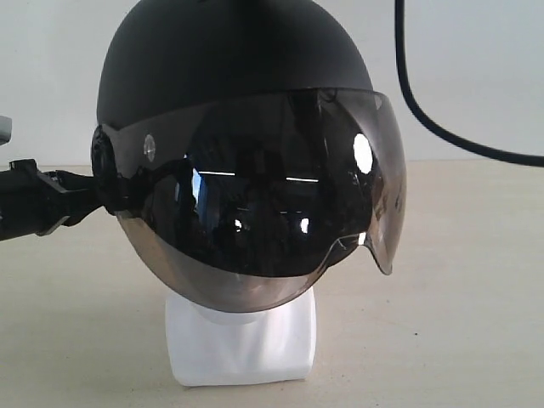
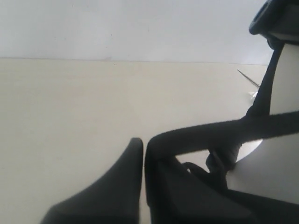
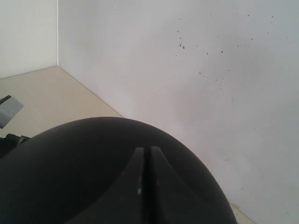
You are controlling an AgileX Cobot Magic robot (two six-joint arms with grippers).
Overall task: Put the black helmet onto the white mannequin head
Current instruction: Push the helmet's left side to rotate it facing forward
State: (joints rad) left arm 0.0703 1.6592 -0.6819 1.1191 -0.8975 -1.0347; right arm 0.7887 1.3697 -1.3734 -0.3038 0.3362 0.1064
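The black helmet [image 1: 229,76] sits over the white mannequin head [image 1: 242,344]. Its smoky visor [image 1: 272,204] hides the face, so only the blocky white base shows. My left gripper [image 1: 81,197] reaches in at the helmet's left side. In the left wrist view the left gripper [image 2: 144,142] is shut, and a black chin strap [image 2: 224,130] runs from its fingertips towards the white head [image 2: 285,88]. In the right wrist view my right gripper [image 3: 145,150] is shut with nothing between its fingers, and it lies just over the helmet's crown [image 3: 70,172].
A black cable [image 1: 425,110] hangs down at the upper right in front of the white wall. The beige tabletop [image 1: 459,297] stretches around the base. In the right wrist view a grey part [image 3: 9,109] of my left arm shows above the table.
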